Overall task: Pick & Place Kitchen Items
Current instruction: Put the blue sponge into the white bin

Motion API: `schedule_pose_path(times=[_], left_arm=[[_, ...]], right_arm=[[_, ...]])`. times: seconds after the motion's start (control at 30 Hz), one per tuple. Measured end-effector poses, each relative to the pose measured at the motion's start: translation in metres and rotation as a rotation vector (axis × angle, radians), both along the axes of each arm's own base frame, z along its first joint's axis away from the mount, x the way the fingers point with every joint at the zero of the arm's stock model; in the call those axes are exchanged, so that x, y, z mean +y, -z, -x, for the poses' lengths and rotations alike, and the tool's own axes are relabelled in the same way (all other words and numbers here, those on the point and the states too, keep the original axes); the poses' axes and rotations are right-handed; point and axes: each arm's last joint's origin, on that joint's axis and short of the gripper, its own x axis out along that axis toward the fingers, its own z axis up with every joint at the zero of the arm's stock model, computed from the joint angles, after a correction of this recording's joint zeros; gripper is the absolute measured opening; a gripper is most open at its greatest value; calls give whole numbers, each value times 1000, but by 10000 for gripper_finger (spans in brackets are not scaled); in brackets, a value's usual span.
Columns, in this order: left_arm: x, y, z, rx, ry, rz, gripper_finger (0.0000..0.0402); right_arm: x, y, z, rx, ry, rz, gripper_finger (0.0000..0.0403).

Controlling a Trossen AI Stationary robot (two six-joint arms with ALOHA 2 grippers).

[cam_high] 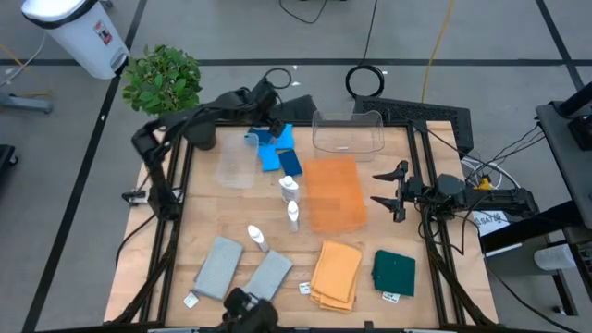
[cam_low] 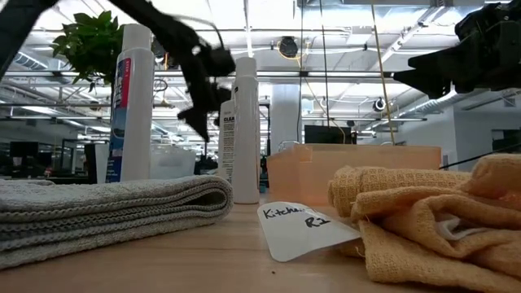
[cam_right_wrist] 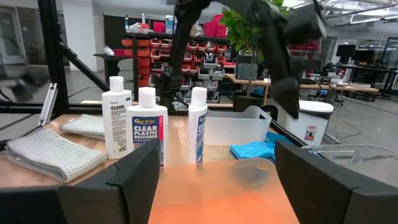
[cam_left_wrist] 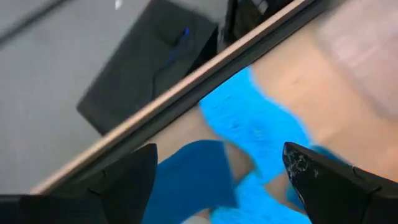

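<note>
- Blue sponges: clustered near the far edge of the table, left of centre, between two clear bins. None appears binned yet.
- White bottles: three near the table centre, just left of the orange tray; the tray looks empty.
- Grey cloths, orange cloth and dark green cloth: lined along the near edge.
- Judgement: task at an early stage; every item remains to be placed.
- Left gripper: over the sponges, fingers spread, holding nothing.
- Right gripper: at the right edge, fingers apart, empty.
- View differences: the left wrist view alone shows the sponges lying between the open fingers; the right wrist view reads the bottle labels; the high view alone shows the full layout.
</note>
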Motion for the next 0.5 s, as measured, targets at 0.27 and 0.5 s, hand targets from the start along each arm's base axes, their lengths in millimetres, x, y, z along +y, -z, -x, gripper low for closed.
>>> schedule_pose_path(times=[0.27,0.5], left_arm=[[14,45,-5,68,-19,89,349],[11,56,-8,143,-42,58,349]], right_arm=[[0,0,0,0,0,0,279],[0,0,0,-1,0,0,279]])
